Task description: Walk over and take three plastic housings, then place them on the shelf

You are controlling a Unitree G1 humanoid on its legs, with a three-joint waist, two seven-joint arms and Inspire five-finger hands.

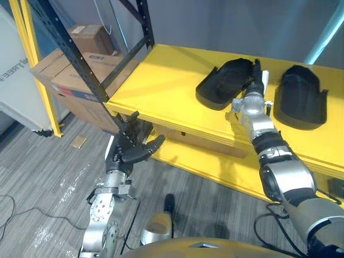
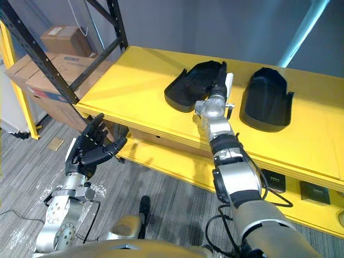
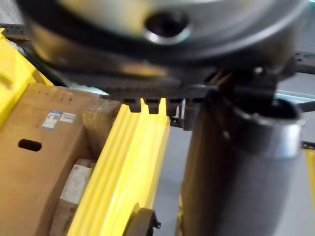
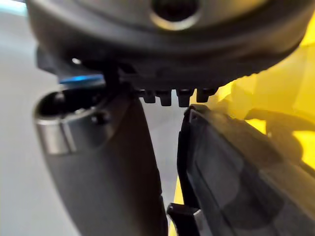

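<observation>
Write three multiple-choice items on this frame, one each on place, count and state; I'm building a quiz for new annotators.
1. Where do the black plastic housings lie?
A on a trolley
B on the yellow shelf
C in a bin

2. How many housings are on the shelf?
A one
B two
C three

3. The left hand is:
A open and empty
B shut on a housing
C shut, holding nothing

Answers:
1. B, both rest on the yellow board.
2. B, two lie side by side.
3. A, its fingers are spread with nothing in them.
</observation>
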